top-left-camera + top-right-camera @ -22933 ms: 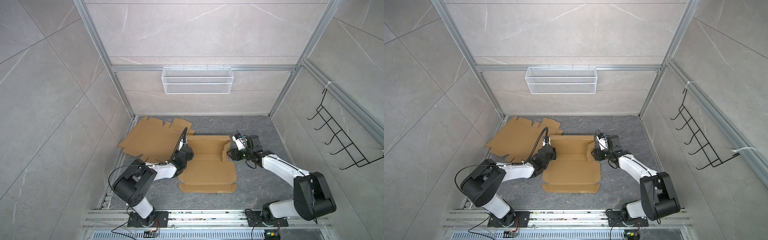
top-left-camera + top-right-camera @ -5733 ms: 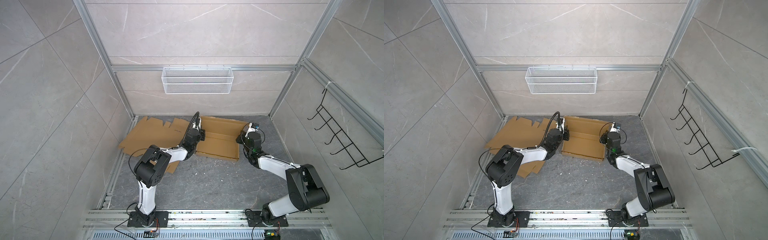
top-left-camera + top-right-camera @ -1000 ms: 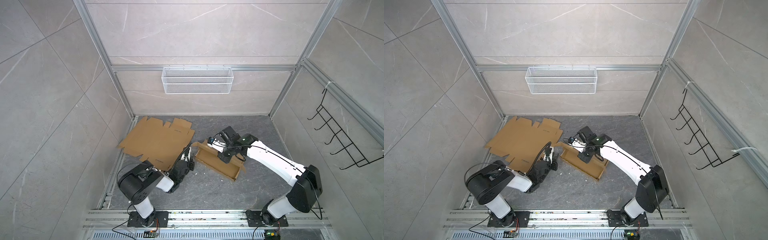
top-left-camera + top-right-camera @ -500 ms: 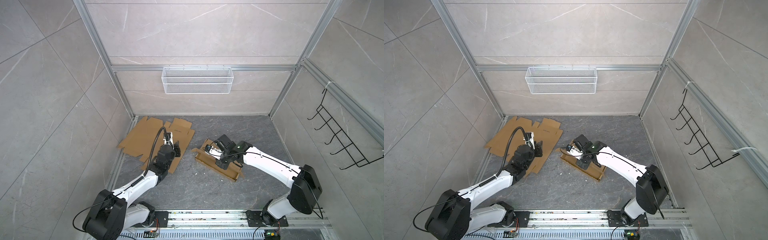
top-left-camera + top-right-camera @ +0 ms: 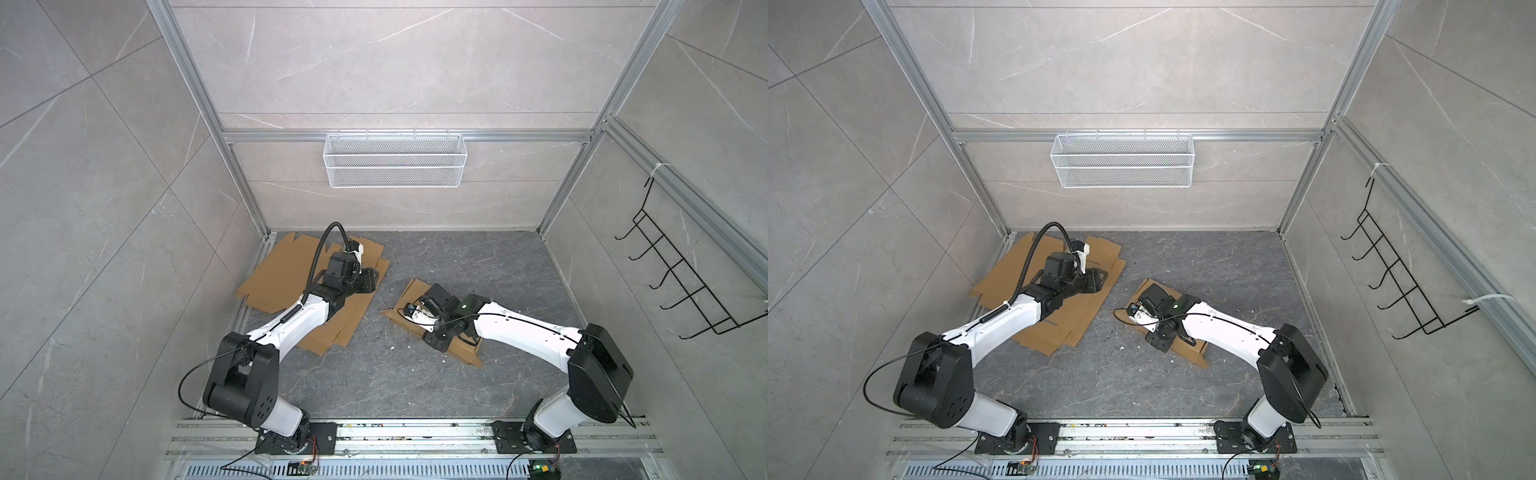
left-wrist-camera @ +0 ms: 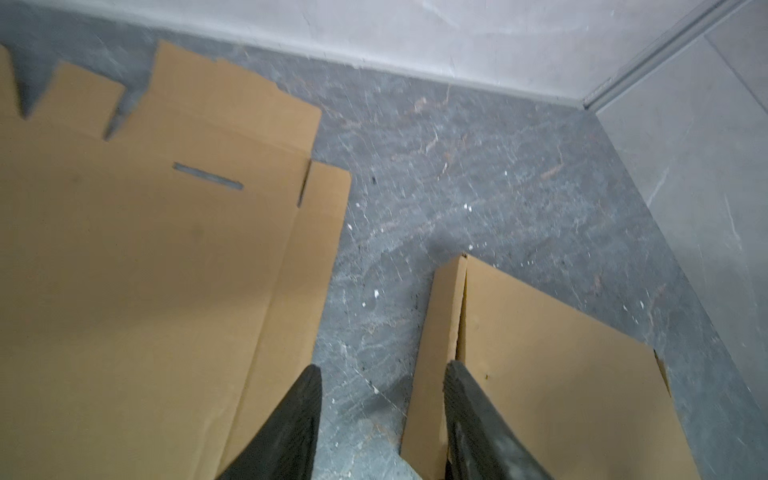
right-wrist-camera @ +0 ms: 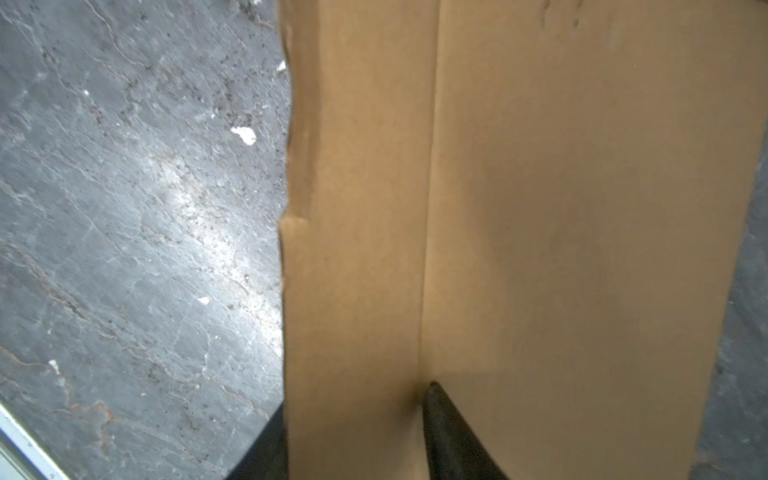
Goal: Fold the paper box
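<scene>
at the left, flat cardboard sheets [image 5: 278,270] lie on the dark floor [image 5: 457,257] beside the side wall. the left gripper [image 6: 382,365] hangs over their right edge, its fingers spread wide with bare floor and part of the box's side showing between them. right of that, apart from the sheets, the paper box [image 5: 465,353] lies low and askew near the middle of the floor. the right gripper [image 7: 357,399] is down on it, one finger on either side of a box panel; whether they pinch it i cannot tell

The box [image 7: 540,208] runs off the right wrist view and hides one finger of the right pincer [image 7: 353,415].
</scene>
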Robot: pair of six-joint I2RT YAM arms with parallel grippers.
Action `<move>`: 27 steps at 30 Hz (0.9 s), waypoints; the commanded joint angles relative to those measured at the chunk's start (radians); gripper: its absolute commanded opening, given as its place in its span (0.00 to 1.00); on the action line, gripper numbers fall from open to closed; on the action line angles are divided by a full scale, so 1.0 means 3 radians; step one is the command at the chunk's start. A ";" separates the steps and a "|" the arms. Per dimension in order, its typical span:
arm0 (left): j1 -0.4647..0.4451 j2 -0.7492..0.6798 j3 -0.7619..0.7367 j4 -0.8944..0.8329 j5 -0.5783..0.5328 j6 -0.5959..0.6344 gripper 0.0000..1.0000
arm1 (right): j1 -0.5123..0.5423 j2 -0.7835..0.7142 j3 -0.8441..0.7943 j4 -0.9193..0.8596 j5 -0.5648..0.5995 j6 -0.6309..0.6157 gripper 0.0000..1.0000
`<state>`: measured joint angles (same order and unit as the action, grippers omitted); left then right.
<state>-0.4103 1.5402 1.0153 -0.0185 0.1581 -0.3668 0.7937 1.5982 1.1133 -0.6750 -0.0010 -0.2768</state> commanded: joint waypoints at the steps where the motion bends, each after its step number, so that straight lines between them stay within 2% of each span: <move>1: 0.0002 0.0182 0.0228 -0.0187 0.0531 0.0034 0.53 | 0.0008 -0.0002 -0.0090 0.0120 -0.0248 0.0157 0.52; 11: -0.0017 0.0727 0.0445 -0.0229 0.1176 0.0023 0.64 | -0.0130 -0.0556 -0.0253 0.0247 -0.0431 0.0414 0.62; 16: -0.0033 0.0773 0.0419 -0.0117 0.1224 -0.0015 0.66 | -0.0254 -0.0827 -0.0338 0.0290 -0.0315 0.0588 0.63; 18: -0.0033 0.0715 0.0391 -0.0117 0.1127 0.0035 0.66 | -0.0279 -0.1049 -0.0391 0.0393 -0.0025 0.0736 0.64; 20: -0.0036 0.0617 0.0348 -0.0108 0.0995 0.0098 0.66 | -0.0280 -0.1290 -0.0473 0.0500 0.0569 0.0988 0.68; 21: -0.0034 0.0568 0.0313 -0.0088 0.0911 0.0129 0.67 | -0.0280 -0.1417 -0.0540 0.0551 0.1021 0.1243 0.73; 22: -0.0036 0.0517 0.0279 -0.0068 0.0838 0.0149 0.67 | -0.0295 -0.1510 -0.0593 0.0553 0.1364 0.1579 0.83; 23: -0.0034 0.0465 0.0247 -0.0047 0.0769 0.0180 0.67 | -0.0307 -0.1568 -0.0616 0.0423 0.1676 0.1953 0.99; 24: -0.0033 0.0424 0.0219 -0.0037 0.0697 0.0207 0.68 | -0.0337 -0.1589 -0.0621 0.0278 0.1836 0.2178 1.00; 27: -0.0026 0.0358 0.0174 -0.0010 0.0590 0.0235 0.69 | -0.0487 -0.1598 -0.0618 0.0006 0.1680 0.2390 1.00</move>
<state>-0.4187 1.7061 1.0756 -0.0635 0.3893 -0.3321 0.6758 1.1133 0.9489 -0.5808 0.3725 0.2440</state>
